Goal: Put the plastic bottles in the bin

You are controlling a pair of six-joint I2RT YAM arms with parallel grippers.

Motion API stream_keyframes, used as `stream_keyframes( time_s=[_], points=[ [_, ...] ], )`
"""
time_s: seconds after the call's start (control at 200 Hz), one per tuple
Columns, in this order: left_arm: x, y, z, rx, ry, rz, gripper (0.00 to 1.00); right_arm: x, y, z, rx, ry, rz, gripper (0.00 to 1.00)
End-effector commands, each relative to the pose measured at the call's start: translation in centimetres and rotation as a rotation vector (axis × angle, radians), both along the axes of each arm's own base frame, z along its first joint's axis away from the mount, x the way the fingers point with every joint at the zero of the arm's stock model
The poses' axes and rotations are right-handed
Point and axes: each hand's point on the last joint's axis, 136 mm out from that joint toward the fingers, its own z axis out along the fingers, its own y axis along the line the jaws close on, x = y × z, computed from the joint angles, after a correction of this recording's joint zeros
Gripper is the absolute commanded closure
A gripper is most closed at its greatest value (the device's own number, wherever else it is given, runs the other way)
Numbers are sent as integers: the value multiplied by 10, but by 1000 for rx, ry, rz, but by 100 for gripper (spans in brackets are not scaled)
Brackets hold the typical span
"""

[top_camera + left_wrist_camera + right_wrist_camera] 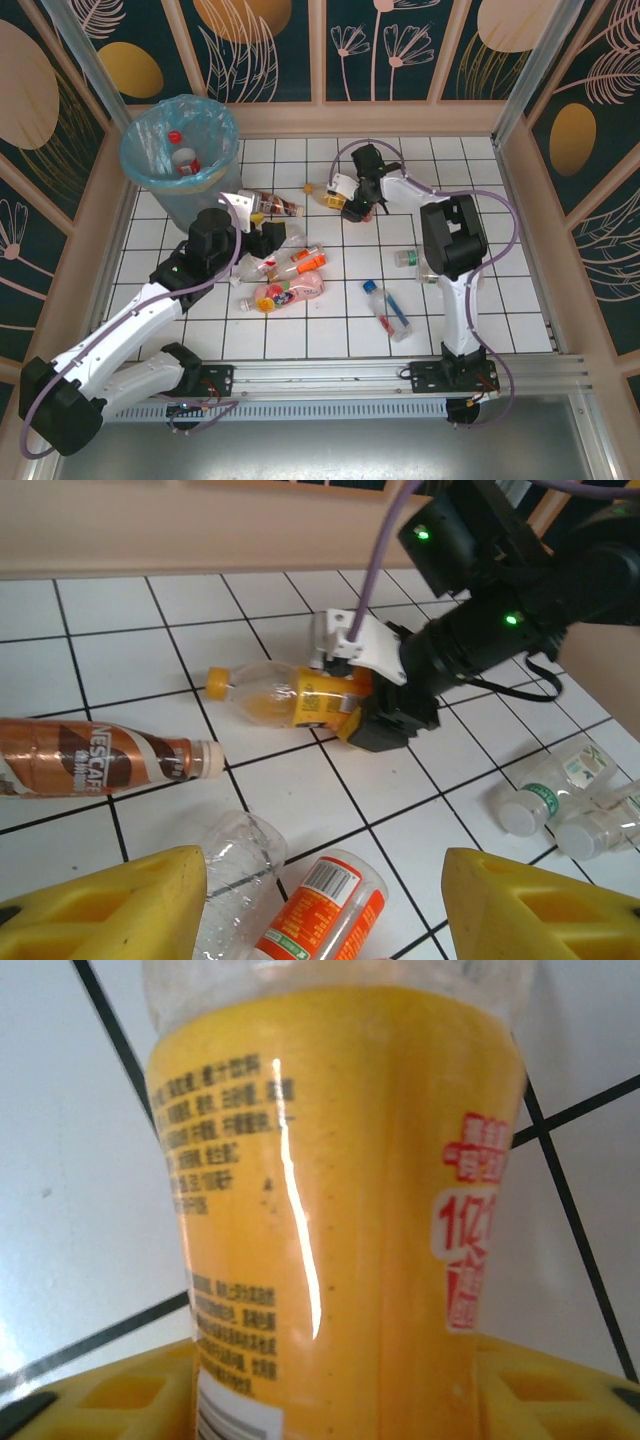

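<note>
**A:** ok so what's lying closest to the arm bases?

**B:** a blue-capped bottle (pixel 387 310) flat on the white tiled table (pixel 500 300), and left of it a pink bottle (pixel 290 293). just past the pink one there's an orange-label bottle (pixel 303 262) and a crushed clear bottle (pixel 235 870), side by side

**A:** and the left gripper?

**B:** the left gripper (pixel 325 858) hangs right over those two, yellow fingers (pixel 110 905) spread wide, nothing in them. over by the right arm's elbow lie two clear white-capped bottles (pixel 555 805), touching each other

**A:** anything between it and the bin?

**B:** a brown Nescafe bottle (pixel 90 755) lies flat on the tiles on that side. further right, the right gripper (pixel 335 1400) is down on the yellow-label bottle (pixel 300 695) with a finger pressed against each side. that bottle lies on the tiles, orange cap pointing left, and the black wrist hides its base end

**A:** bin?

**B:** the bin (pixel 215 120) stands in the far left corner, blue bag folded over the rim. a couple of red-capped bottles (pixel 182 158) are already inside, and it's well apart from the right gripper
</note>
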Motion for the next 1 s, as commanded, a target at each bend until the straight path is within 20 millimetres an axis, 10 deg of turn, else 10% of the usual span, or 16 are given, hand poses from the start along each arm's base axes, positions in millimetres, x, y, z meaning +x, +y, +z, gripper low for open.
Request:
stream_keyframes(
  time_s=[0.0, 0.28, 0.586, 0.996],
  points=[
    [4, 6, 29, -57, -65, 51, 36, 5, -2, 53, 94, -113, -68, 53],
    [9, 18, 70, -140, -183, 127, 34, -29, -2, 126, 354, -211, -158, 57],
    [17, 1, 142, -230, -217, 82, 29, -136, 20, 232, 939, -230, -11, 60],
    [-16, -82, 198, -388, -160, -433, 34, -231, 33, 290, 1170, -171, 354, 61]
  ],
)
